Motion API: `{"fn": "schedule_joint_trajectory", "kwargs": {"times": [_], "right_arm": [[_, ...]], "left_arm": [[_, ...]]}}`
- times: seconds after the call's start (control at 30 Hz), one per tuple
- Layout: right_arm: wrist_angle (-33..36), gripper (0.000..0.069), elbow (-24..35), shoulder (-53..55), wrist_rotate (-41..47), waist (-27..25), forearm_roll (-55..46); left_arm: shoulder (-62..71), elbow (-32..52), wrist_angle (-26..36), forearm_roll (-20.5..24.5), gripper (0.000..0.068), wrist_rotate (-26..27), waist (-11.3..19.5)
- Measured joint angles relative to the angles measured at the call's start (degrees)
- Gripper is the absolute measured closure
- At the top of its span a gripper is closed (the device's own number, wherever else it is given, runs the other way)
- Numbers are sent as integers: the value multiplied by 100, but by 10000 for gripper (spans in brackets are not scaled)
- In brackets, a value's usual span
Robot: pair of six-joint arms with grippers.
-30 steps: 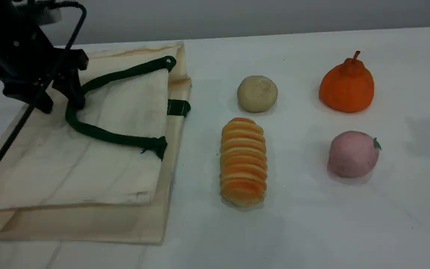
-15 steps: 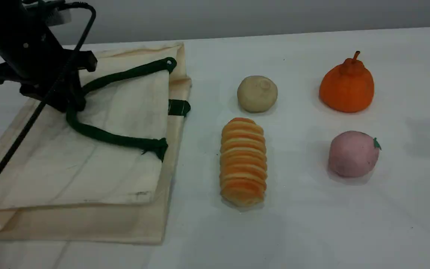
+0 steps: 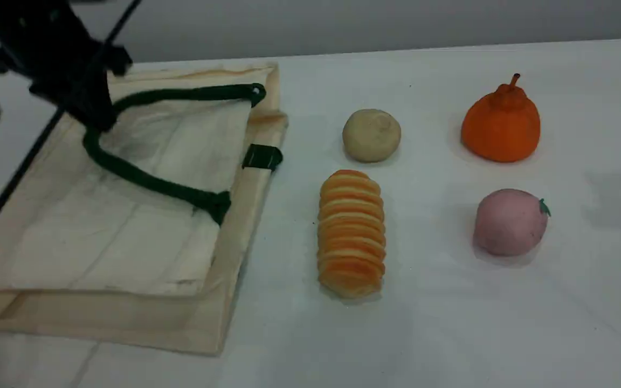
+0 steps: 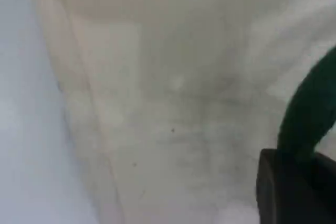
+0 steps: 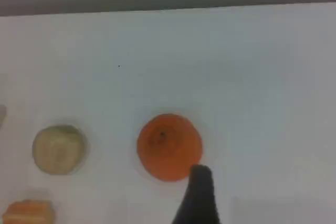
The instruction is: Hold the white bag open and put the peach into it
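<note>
- On the table's left side, the left gripper (image 3: 97,116) is now pinching the green rope handle (image 3: 143,180) of the white bag (image 3: 127,248). A second ago its jaws were standing wide apart.
- It is pulling the handle up and back, so the bag's top cloth and right edge are sitting a bit differently than before.
- Far off to the right, the peach (image 3: 510,222) is lying where it was, well apart from both grippers.
- Coming in from the top left, the left arm is leaning down over the bag.
- High over the orange pear-shaped fruit (image 5: 169,146), the right gripper (image 5: 199,195) is hanging with its jaws apart and holding nothing.
</note>
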Motion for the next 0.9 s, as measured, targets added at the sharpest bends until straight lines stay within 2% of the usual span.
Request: {"fn": "schedule_joint_trajectory", "kwargs": {"times": [0.17, 0.3, 0.5, 0.67, 0.9], "right_arm": [[37, 139, 0, 0, 0, 0, 0], [103, 139, 0, 0, 0, 0, 0], [329, 139, 0, 0, 0, 0, 1], [535, 139, 0, 0, -8, 0, 5], [872, 139, 0, 0, -38, 0, 5]], "left_arm": [[-6, -1214, 1489, 0, 587, 454, 0], [-101, -2139, 2075, 0, 587, 489, 0], [-460, -3078, 2124, -219, 587, 596, -62], [-820, -3109, 2118, -492, 587, 864, -62], [-1122, -3109, 2101, -1231, 587, 1223, -98]]}}
